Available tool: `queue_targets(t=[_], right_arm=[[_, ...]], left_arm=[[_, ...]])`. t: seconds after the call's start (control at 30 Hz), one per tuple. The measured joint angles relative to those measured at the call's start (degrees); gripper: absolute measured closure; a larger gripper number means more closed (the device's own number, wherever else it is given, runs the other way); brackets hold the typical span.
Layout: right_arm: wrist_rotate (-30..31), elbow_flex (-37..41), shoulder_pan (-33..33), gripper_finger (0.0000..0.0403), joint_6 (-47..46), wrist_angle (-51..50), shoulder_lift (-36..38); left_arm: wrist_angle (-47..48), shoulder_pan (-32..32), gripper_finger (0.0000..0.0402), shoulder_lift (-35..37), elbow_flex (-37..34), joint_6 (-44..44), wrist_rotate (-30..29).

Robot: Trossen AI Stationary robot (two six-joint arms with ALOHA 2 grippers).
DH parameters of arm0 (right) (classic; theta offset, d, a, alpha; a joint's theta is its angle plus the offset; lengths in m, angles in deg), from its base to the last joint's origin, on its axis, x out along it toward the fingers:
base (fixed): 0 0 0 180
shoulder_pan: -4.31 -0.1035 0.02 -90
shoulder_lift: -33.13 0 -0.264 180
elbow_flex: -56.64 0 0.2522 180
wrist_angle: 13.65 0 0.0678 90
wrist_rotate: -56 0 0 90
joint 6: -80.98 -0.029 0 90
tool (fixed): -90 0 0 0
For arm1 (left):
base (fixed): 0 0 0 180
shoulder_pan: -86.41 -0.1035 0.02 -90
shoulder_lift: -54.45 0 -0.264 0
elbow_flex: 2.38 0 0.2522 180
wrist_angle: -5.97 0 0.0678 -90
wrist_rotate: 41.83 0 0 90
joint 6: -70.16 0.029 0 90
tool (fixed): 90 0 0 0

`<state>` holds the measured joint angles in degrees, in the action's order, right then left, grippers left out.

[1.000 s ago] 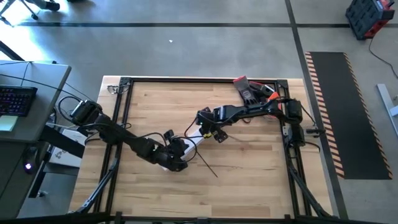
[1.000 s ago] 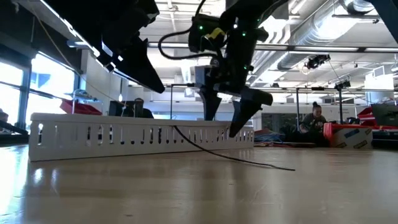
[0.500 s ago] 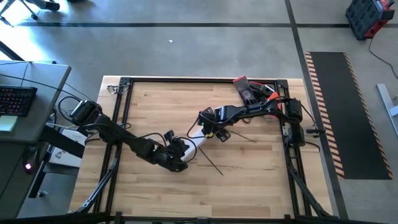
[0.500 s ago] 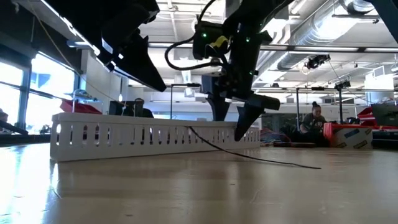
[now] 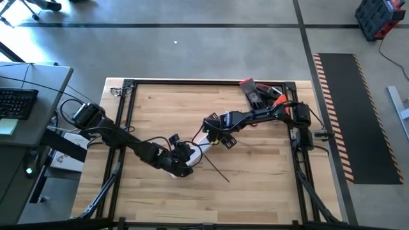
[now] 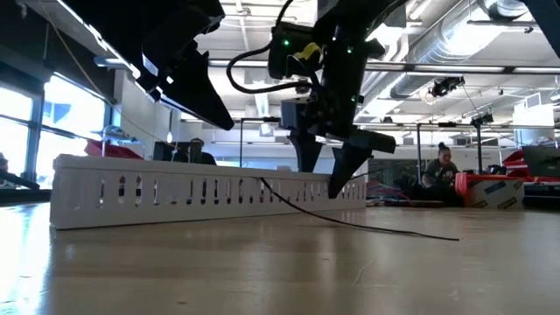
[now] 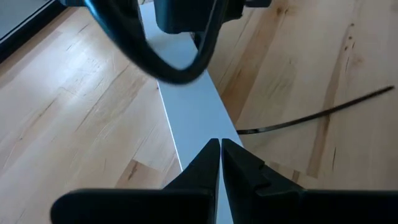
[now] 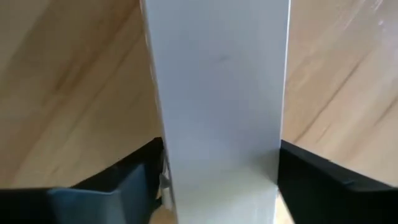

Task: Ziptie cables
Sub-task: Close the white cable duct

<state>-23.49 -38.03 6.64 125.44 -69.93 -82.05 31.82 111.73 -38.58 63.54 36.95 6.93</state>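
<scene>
A white slotted channel [image 6: 210, 197] lies slantwise on the wooden table between my two arms. My right gripper [image 5: 214, 135] points down over the channel's far end [image 8: 217, 93], one finger on each side. My left gripper [image 5: 184, 165] is shut and stands over the channel's flat top [image 7: 186, 106] near its other end; the low view shows a gap under its tips [image 6: 227, 127]. A black ziptie [image 5: 216, 167] lies on the wood, one end leaning against the channel's side [image 6: 267, 182]. The cables run along my arms. My right gripper has the channel's end between its two fingers, one finger [image 8: 124, 180] on each long side [image 8: 163, 149], with no gap showing. The fingers come from above, pointing down, and lie across the channel. The channel rests flat on the table.
Red and black tools [image 5: 259, 92] lie at the far right corner. A black frame rail [image 5: 211, 82] runs around the table. A desk with a keyboard [image 5: 16, 102] stands off the left edge. People [image 6: 442, 171] sit in the room beyond. Bare wood lies near right.
The channel has slid a little along the table with my right gripper around its end, first one way, then partly back. The ziptie leaning on it has shifted too, its free end moving toward the table's right edge.
</scene>
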Motion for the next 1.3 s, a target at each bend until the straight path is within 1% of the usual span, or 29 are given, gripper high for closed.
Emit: queue_targets(t=[0.17,0.23,0.3,0.37,0.43,0.5,0.6,0.7,0.8,0.87,0.93,1.0,1.07,1.13,1.2,1.27,1.3], right_arm=[[-0.6,-5.3,-0.8,0.0059,-4.3,-7.0,0.4],[-3.1,-6.4,-0.8,0.0041,-6.1,-9.0,2.1],[-7.0,-6.4,-0.5,0.0035,-7.6,-8.7,5.2],[-10.8,-4.3,0.3,0.0038,-9.7,-6.5,9.8],[-12.5,0.5,1.6,0.0048,-12.9,-1.8,15.1],[-12.5,7.9,2.5,0.0063,-16.7,6.8,21.1],[-11.7,20.7,3.6,0.0091,-25.3,22.5,28.9],[-12.2,31.0,3.7,0.0117,-31.1,31.6,33.7],[-14.1,36.9,2.7,0.0136,-29.6,36.6,35.6],[-13.9,38.5,1.7,0.014,-26.1,37.2,35.4],[-11.8,38.6,0.6,0.0137,-23.4,37.2,34.5],[-8.2,37.6,-0.4,0.0124,-21.0,36.6,33.5],[-5.8,35.9,-0.9,0.0104,-18.8,35.8,32.7],[-3.8,34.2,-0.9,0.0088,-19.7,35.0,32.4],[-2.9,33.2,0.0,0.0087,-21.7,35.6,32.4],[-3.0,34.1,1.7,0.0104,-24.7,38.2,32.5],[-3.8,34.9,2.6,0.012,-26.4,39.8,32.4]], left_arm=[[0.0,0.0,0.0402,0.0,0.0,0.0,0.0],[0.1,0.0,0.0402,0.0,0.0,0.0,0.0],[0.1,0.0,0.0402,0.0,0.0,0.0,0.0],[0.1,0.2,0.0402,0.0,0.0,-0.2,0.0],[0.1,0.5,0.0402,0.0,0.0,-0.6,-0.2],[0.1,1.1,0.0402,0.0,0.0,-0.7,-0.7],[0.0,2.1,0.0402,-0.4,0.0,-1.2,-2.6],[-1.1,2.6,0.0402,-0.6,0.0,-1.6,-3.4],[-4.1,1.9,0.0402,-1.5,0.0,-0.4,-1.7],[-7.4,0.8,0.0402,-1.9,0.0,2.3,-0.5],[-11.1,-1.0,0.0402,-2.3,0.0,5.3,1.3],[-13.6,-3.3,0.0402,-2.4,0.0,7.8,3.6],[-15.9,-5.7,0.0401,-2.6,0.1,9.5,6.3],[-17.2,-7.7,0.04,-3.0,0.1,10.3,8.3],[-18.4,-9.2,0.0399,-3.7,0.1,10.3,9.6],[-19.2,-9.9,0.0399,-5.1,0.1,10.3,10.9],[-19.4,-9.9,0.0399,-5.8,0.1,10.2,11.4]])
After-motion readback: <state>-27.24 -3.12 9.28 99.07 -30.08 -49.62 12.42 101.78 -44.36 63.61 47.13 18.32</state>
